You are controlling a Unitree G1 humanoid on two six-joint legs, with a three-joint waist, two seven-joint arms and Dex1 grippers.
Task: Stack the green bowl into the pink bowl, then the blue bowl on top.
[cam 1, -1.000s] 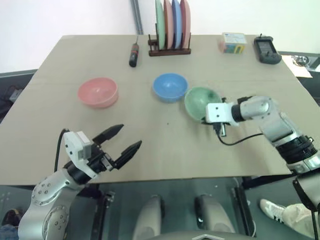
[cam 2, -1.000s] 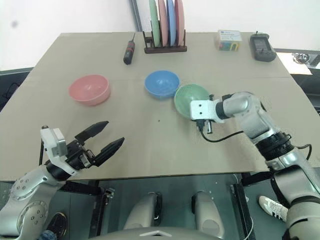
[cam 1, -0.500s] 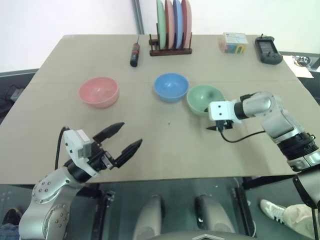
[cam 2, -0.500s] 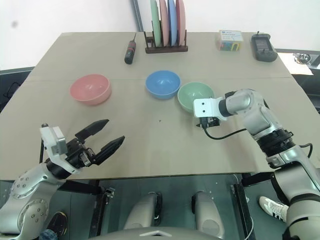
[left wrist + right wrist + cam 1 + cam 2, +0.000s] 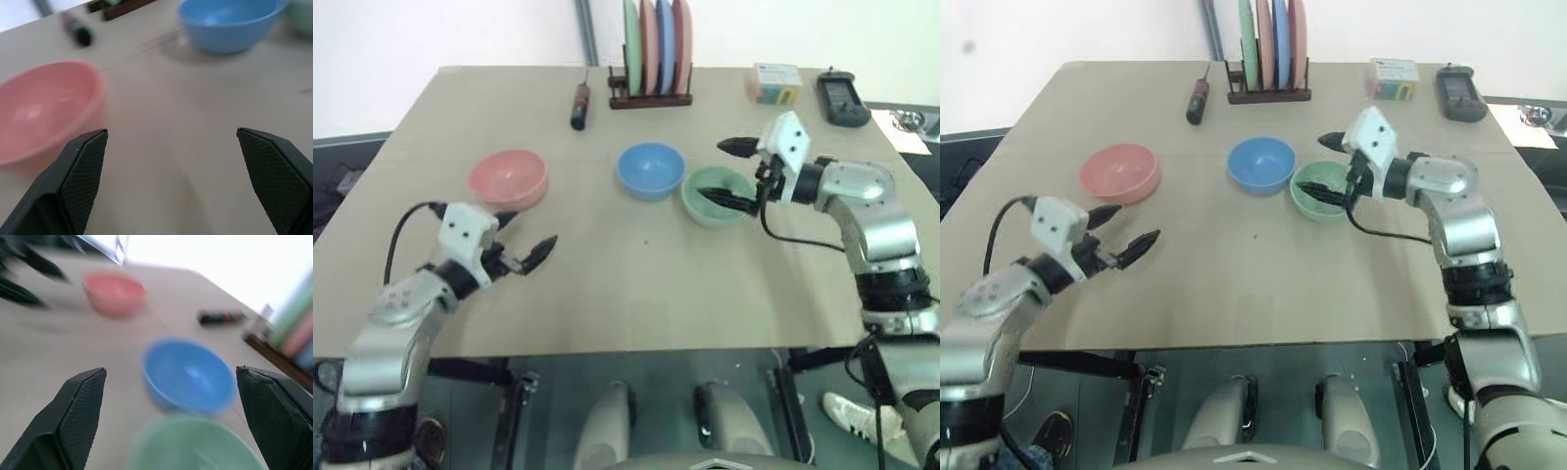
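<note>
No stacking was done: you had the green bowl [image 5: 1324,190], blue bowl [image 5: 1261,164] and pink bowl [image 5: 1118,172] standing apart mid-desk. The right pincer [image 5: 1327,167] gaped wide over the green bowl; the left pincer [image 5: 1124,227] gaped empty near the pink.

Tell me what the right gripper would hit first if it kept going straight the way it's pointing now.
Probably the blue bowl. The right gripper stands open above the green bowl and points toward the robot's left; its wrist view centres the blue bowl between the fingers. Its height is unclear, so it might pass just over the rim.
</note>
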